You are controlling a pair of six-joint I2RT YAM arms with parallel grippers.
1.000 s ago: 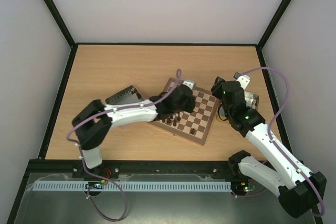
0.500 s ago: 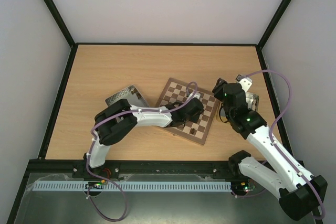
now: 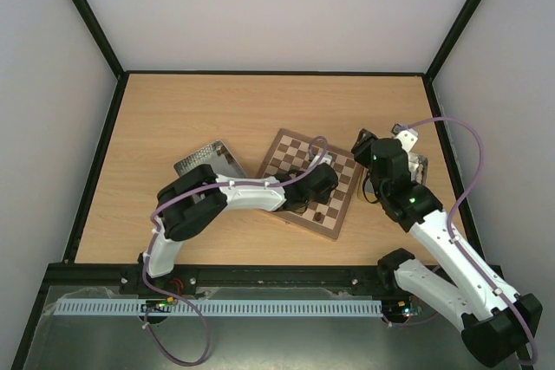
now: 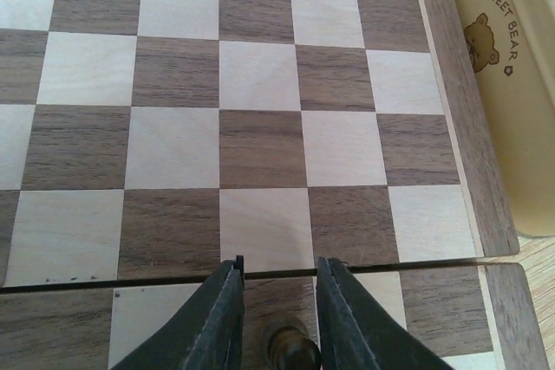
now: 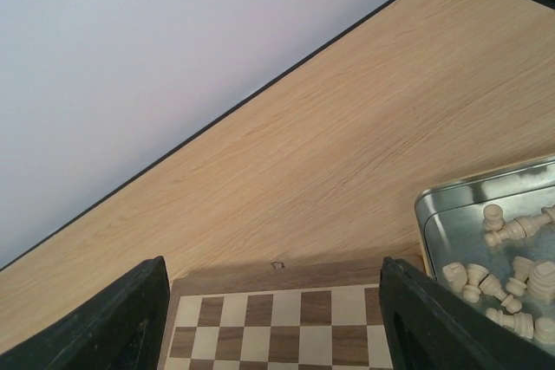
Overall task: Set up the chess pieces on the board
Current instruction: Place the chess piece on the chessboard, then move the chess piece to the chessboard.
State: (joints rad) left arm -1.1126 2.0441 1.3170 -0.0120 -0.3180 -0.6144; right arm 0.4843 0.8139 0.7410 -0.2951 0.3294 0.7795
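Note:
The board [image 3: 299, 149] lies tilted in the middle of the table, and its checks fill the left wrist view [image 4: 260, 145]. My left gripper [image 3: 317, 190] is low over the board's near right part. Its fingers [image 4: 279, 262] stand slightly open around one dark chess piece [image 4: 290, 346], which is upright on a dark square, with a gap on its left side. Another dark piece [image 3: 319, 215] stands near the board's front edge. My right gripper [image 5: 273, 318] is wide open with nothing between its fingers, above the board's edge [image 5: 286, 270]; in the top view it [image 3: 364, 146] is at the board's right corner.
A metal tray [image 5: 427, 205] holding several cream chessmen [image 5: 512, 288] sits right of the board. A yellow-sided tray printed "SWEET BEAR" [image 4: 512, 84] borders the board. A grey tray [image 3: 208, 159] lies left of the board. Black frame rails edge the table.
My left arm swung right along the board's near side a second ago and has stayed there since. The right arm has barely shifted.

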